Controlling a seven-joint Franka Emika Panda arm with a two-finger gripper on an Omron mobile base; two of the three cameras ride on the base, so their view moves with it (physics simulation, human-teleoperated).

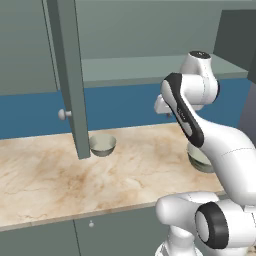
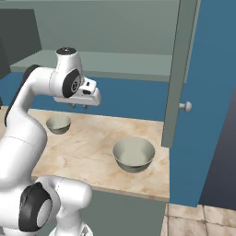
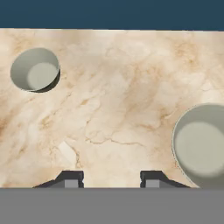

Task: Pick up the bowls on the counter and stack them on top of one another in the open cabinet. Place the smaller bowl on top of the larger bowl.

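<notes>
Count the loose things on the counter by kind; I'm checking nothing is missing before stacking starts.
Small bowl: 1
Large bowl: 1
Total: 2, both on the counter.

The bench (image 1: 60, 175) has a smooth, polished beige marble pattern with brown veins and a soft sheen. The smaller bowl (image 1: 102, 144) and the larger bowl (image 2: 133, 154) look like shiny grey-green metal outside, with matt pale cream insides. The open cabinet (image 1: 70, 75) and its door are flat, matt grey-green, like painted board; its round knob (image 2: 185, 106) is pale and smooth. The arm's shell looks like glossy white plastic with dark joints; the fingertips (image 3: 70, 178) of the hand (image 3: 112, 179) are dark and matt.
</notes>
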